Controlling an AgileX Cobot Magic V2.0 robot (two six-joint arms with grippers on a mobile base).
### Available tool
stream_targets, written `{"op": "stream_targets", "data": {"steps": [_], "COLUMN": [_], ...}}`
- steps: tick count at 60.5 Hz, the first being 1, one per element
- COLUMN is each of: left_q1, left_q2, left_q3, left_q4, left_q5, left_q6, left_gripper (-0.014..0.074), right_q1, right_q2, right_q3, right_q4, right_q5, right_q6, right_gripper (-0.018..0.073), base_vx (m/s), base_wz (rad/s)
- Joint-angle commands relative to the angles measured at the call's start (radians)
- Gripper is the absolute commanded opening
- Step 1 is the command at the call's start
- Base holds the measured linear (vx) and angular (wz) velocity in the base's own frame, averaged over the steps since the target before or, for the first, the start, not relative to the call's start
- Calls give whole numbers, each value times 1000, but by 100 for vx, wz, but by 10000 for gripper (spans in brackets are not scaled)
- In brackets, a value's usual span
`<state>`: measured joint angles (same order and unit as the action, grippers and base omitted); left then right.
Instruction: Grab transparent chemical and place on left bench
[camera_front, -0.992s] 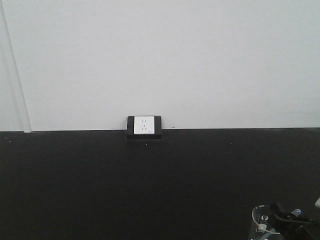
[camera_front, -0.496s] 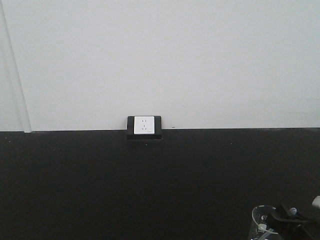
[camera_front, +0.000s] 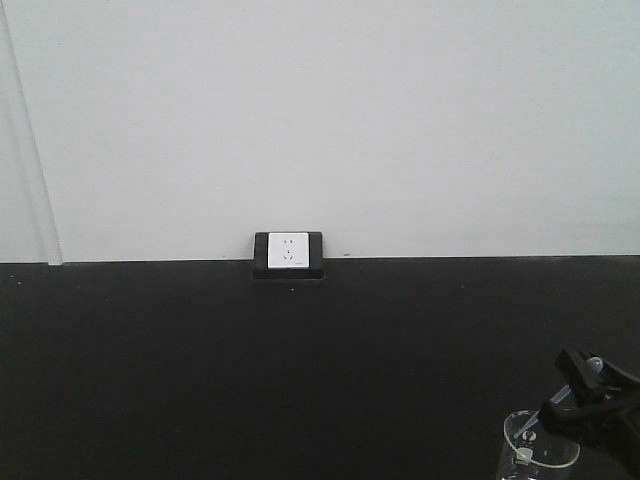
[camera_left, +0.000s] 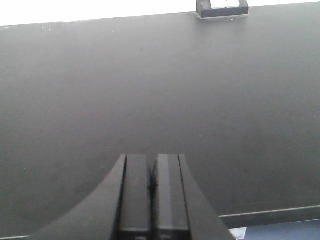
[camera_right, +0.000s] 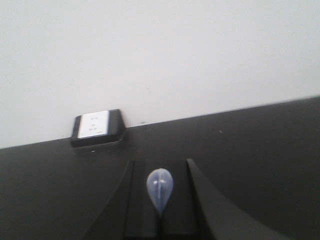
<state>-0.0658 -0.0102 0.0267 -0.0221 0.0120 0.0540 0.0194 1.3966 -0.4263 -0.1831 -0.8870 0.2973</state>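
Note:
The transparent chemical (camera_front: 538, 452), a clear dropper in my right gripper, is being lifted out of a small clear beaker with a white mark on the bench (camera_front: 250, 370) at the bottom right of the front view. My right gripper (camera_front: 592, 392) hangs just above and to the right of its rim. In the right wrist view this gripper (camera_right: 160, 167) is shut on a pale-blue dropper bulb (camera_right: 160, 187); the beaker is out of that view. My left gripper (camera_left: 151, 157) is shut and empty, low over the black benchtop (camera_left: 150, 75) near its front edge.
A white socket in a black frame (camera_front: 288, 252) sits at the bench's back edge against the white wall; it also shows in the left wrist view (camera_left: 222, 6) and the right wrist view (camera_right: 96, 126). The bench's front edge (camera_left: 270, 216) shows at lower right.
My right gripper has risen up and slightly right from the beaker's mouth, with the pale-blue bulb in it. The beaker has stayed in place on the bench.

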Motion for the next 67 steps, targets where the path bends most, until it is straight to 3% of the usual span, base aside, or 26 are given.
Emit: {"op": "stream_targets", "data": {"steps": [1,11,22,31,40,51,59,67], "left_q1": [-2,-2,-2,-2,-2,-2,-2,-2], "left_q2": [-19,-19,-19,-19,-19,-19,-19,-19], "left_q3": [16,16,16,16,16,16,16,16], "left_q4": [-1,-1,-1,-1,-1,-1,-1,-1], "left_q5": [-78,-78,-78,-78,-78,-78,-78,-78], "left_q6": [-8,-8,-8,-8,-8,-8,-8,-8], "left_gripper": [-3,-3,-3,-3,-3,-3,-3,-3], "right_q1": [-2,-2,-1,-1,22,148,201,197], "right_q2": [-146,-395,-626,-779,-883,-982,-1032,-1040], "right_q3": [-21,-21,-21,-21,-12,54,67,67], "right_q4": [-77,-161,-300,-322,-226,-101,-85,-84], "right_q5": [93,423,780,969,1077,1087,1086,1089], "right_q6": [-10,7,126,158,118,-54,-62,-60], "right_gripper": [-3,-3,-3,-1,-1,0,0,0], "base_vx": [0,0,0,0,0,0,0,0], "base_wz": [0,0,0,0,0,0,0,0]}}
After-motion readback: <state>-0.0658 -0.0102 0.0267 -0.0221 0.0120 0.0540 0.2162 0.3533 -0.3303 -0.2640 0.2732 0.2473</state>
